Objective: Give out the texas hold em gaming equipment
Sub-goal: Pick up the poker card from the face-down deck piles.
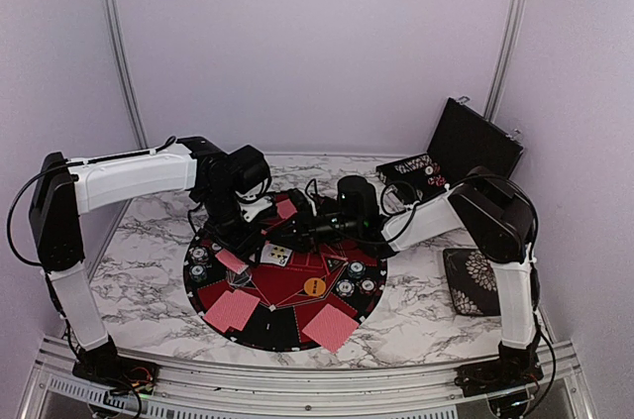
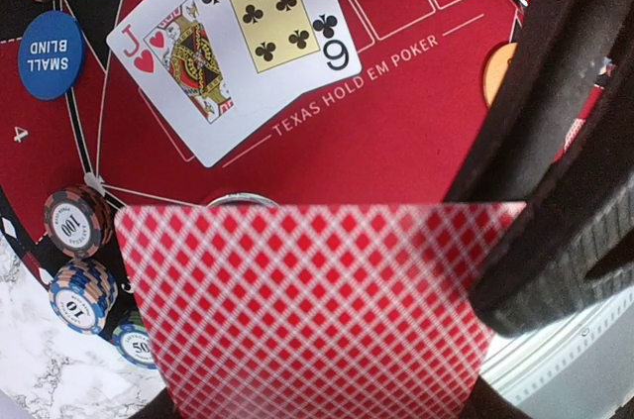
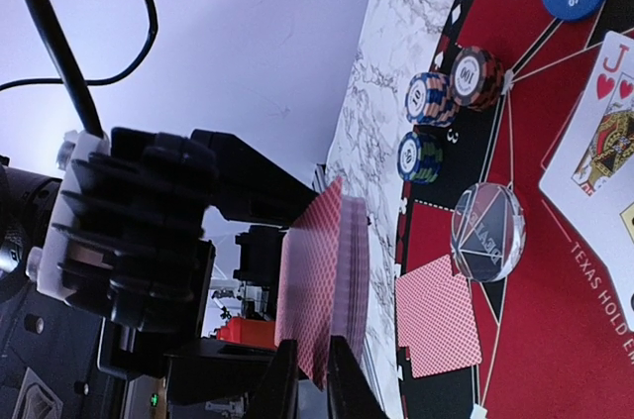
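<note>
The left gripper (image 3: 149, 241) clamps a deck of red-backed cards (image 3: 322, 280) above the round poker mat (image 1: 297, 285), at its left side. The right gripper (image 3: 307, 384) pinches the deck's front card, fingers nearly together.

Red-backed deck (image 3: 322, 285) upright above mat; jack (image 2: 178, 67), six (image 2: 269, 9) face-up.

The held deck (image 2: 307, 310) is cut off by the left wrist view's bottom edge, and the orange disc (image 2: 498, 70) is half hidden behind a finger (image 2: 555, 92).
</note>
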Robot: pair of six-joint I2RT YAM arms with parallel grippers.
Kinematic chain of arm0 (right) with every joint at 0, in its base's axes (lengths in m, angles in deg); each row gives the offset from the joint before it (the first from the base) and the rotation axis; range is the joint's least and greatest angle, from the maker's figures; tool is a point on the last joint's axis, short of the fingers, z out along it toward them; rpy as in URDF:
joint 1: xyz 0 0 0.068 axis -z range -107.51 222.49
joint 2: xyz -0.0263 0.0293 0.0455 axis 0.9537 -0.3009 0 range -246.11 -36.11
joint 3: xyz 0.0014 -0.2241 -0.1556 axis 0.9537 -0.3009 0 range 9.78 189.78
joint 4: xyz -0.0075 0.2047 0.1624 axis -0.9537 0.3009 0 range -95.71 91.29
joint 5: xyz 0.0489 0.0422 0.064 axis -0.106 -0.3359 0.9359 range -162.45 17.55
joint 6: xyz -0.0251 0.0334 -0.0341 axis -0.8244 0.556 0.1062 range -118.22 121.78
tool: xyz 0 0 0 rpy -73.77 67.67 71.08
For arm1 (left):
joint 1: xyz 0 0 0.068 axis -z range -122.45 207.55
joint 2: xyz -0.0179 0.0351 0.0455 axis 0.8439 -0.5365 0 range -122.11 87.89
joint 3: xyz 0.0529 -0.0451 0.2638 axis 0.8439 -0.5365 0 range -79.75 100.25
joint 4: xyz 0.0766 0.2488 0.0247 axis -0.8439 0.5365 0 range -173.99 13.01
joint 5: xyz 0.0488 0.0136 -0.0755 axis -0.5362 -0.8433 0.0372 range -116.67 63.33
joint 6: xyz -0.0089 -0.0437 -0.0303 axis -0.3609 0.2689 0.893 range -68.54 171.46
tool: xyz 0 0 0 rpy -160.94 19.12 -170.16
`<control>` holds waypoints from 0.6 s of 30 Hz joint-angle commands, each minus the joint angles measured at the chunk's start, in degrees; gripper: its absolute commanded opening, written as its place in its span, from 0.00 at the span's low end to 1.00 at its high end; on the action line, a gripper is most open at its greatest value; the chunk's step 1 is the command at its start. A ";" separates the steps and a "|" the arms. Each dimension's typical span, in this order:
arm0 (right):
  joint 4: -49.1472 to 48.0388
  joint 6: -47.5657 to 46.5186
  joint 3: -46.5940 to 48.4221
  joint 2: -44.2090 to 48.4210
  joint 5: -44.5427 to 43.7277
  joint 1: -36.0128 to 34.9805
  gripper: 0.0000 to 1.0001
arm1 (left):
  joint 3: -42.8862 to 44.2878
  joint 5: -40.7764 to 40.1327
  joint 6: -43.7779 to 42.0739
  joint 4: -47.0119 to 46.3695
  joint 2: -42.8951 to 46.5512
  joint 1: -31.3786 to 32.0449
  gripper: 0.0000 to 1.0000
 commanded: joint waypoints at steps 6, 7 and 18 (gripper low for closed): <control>0.41 -0.42 0.47 1.84 -0.68 0.48 0.00 | 0.03 -0.46 -0.48 0.85 0.91 -0.36 0.45; 0.49 -0.49 0.40 1.96 -0.79 0.61 0.00 | -0.10 -0.47 -0.47 0.77 0.98 -0.33 0.45; 0.20 -0.59 -1.17 3.74 -1.11 2.62 0.00 | -0.74 -0.44 -0.17 0.61 1.26 -0.46 0.45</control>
